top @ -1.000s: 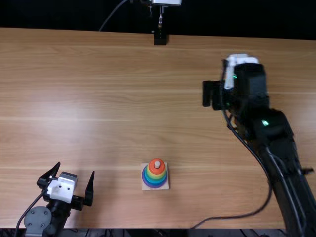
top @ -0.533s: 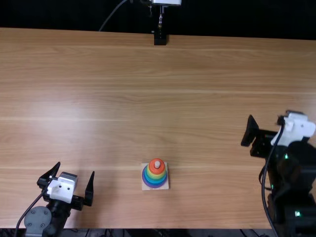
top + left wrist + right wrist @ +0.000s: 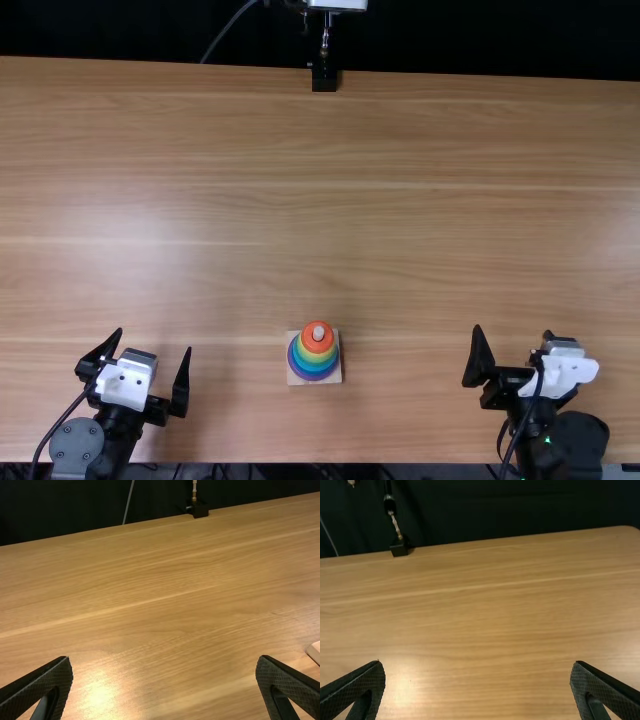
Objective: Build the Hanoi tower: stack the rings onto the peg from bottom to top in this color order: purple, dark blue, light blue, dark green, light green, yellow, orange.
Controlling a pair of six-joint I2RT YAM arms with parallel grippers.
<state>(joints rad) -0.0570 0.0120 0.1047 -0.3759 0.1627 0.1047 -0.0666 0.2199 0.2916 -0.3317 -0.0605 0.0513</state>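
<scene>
In the top view my left gripper (image 3: 154, 340) stands open at the lower left, and my right gripper (image 3: 513, 332) is open at the lower right. Between them, well apart from both, the ring tower (image 3: 317, 352) sits on its square wooden base (image 3: 335, 379). Its rings narrow upward from purple through blues, green and yellow to orange (image 3: 309, 343), with the peg's pale tip (image 3: 318, 333) poking out. The left wrist view has my left gripper (image 3: 164, 657) empty, plus a corner of the base (image 3: 314, 652). Nothing lies between the fingers of my right gripper (image 3: 478, 662) in the right wrist view.
The wooden table (image 3: 230, 200) spreads out beyond both arms. A small black stand (image 3: 324, 78) with a metal rod is at its far edge, before a dark curtain. A thin cable hangs beside it.
My right arm has drawn back from the upper right of the table to the near edge, its gripper ending up at the lower right. The left arm and the ring tower have stayed put.
</scene>
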